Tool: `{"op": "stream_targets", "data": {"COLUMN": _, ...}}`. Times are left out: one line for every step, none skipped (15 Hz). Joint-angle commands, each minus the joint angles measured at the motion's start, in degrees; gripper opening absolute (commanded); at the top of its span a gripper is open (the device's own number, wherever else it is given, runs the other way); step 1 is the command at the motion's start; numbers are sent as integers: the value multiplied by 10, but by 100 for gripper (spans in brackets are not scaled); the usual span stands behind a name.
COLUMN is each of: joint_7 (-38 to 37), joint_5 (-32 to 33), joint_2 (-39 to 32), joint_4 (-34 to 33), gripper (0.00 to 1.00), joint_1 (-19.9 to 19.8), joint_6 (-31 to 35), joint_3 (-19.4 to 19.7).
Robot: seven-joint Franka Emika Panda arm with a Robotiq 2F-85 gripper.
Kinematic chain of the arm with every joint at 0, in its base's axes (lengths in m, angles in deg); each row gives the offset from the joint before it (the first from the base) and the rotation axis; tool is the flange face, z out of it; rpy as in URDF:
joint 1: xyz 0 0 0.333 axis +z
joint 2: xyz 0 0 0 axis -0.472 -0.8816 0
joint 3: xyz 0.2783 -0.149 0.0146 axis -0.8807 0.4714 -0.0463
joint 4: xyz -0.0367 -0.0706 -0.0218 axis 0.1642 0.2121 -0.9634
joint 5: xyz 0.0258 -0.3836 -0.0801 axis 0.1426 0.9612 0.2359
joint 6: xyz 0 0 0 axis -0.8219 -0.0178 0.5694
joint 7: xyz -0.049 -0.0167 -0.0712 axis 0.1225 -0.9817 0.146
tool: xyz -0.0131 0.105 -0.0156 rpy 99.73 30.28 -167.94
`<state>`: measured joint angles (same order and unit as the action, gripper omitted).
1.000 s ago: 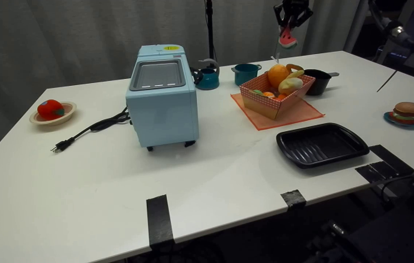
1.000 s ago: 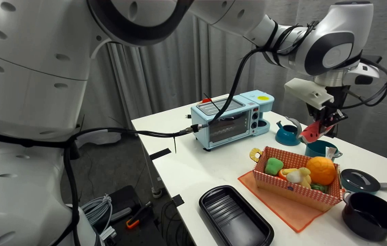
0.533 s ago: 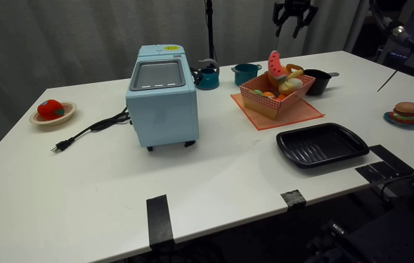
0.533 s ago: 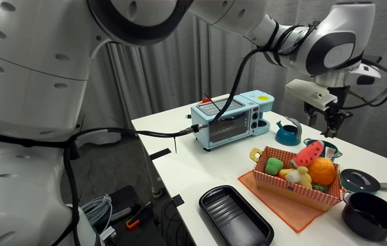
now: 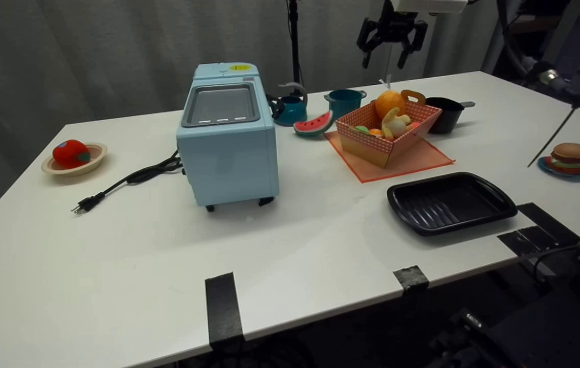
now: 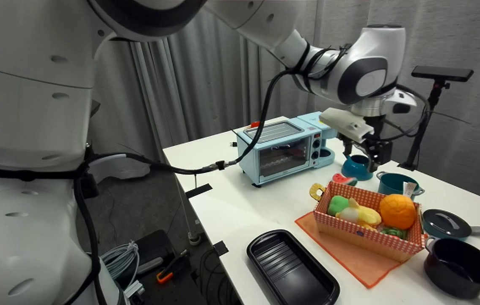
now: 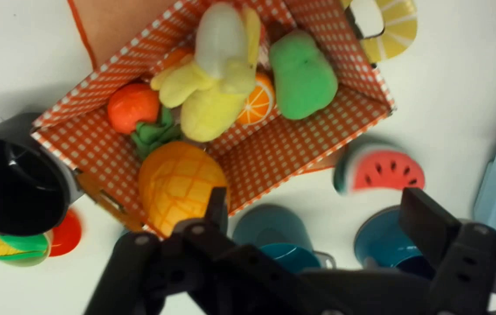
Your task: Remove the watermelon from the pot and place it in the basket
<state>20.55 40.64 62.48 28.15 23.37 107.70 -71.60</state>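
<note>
Lab, by look: white robot arm, grey curtains, coiled cable, table with black tape strips.

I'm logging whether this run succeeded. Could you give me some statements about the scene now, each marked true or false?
1. The watermelon lies on the table, outside the teal pot. True.
2. A peeled banana is in the basket. True.
3. The watermelon is in the basket too. False: it lies outside the basket.
4. The gripper is open. True.
5. The gripper holds the banana. False: the gripper holds nothing.
</note>
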Motion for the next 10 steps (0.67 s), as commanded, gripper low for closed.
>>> {"op": "stream_targets", "data": {"joint_7": -28, "joint_5": 37, "joint_2": 91, "joint_4": 143, "gripper": 100, "joint_1": 39, "joint_6": 51, "joint_3": 2}}
{"op": "stream_targets", "data": {"joint_7": -10, "joint_5": 17, "joint_2": 31, "joint_4": 60, "gripper": 100, "joint_1": 23, "joint_6": 22, "joint_3": -4}}
{"op": "stream_targets", "data": {"joint_7": -19, "joint_5": 25, "joint_2": 46, "joint_4": 87, "gripper": 100, "joint_1": 32, "joint_6": 32, "joint_3": -4}}
{"op": "stream_targets", "data": {"joint_7": -23, "joint_5": 28, "joint_2": 58, "joint_4": 106, "gripper": 100, "joint_1": 37, "joint_6": 37, "joint_3": -5}}
{"op": "stream_targets", "data": {"joint_7": -24, "joint_5": 30, "joint_2": 67, "joint_4": 118, "gripper": 100, "joint_1": 38, "joint_6": 39, "joint_3": -5}}
{"op": "stream_targets", "data": {"joint_7": -24, "joint_5": 31, "joint_2": 72, "joint_4": 123, "gripper": 100, "joint_1": 38, "joint_6": 39, "joint_3": -4}}
{"op": "stream_targets", "data": {"joint_7": -24, "joint_5": 31, "joint_2": 75, "joint_4": 125, "gripper": 100, "joint_1": 37, "joint_6": 39, "joint_3": -3}}
{"op": "stream_targets", "data": {"joint_7": -24, "joint_5": 31, "joint_2": 76, "joint_4": 126, "gripper": 100, "joint_1": 37, "joint_6": 39, "joint_3": -2}}
{"op": "stream_targets", "data": {"joint_7": -24, "joint_5": 31, "joint_2": 77, "joint_4": 126, "gripper": 100, "joint_1": 37, "joint_6": 39, "joint_3": -2}}
{"op": "stream_targets", "data": {"joint_7": -24, "joint_5": 31, "joint_2": 77, "joint_4": 127, "gripper": 100, "joint_1": 37, "joint_6": 39, "joint_3": -2}}
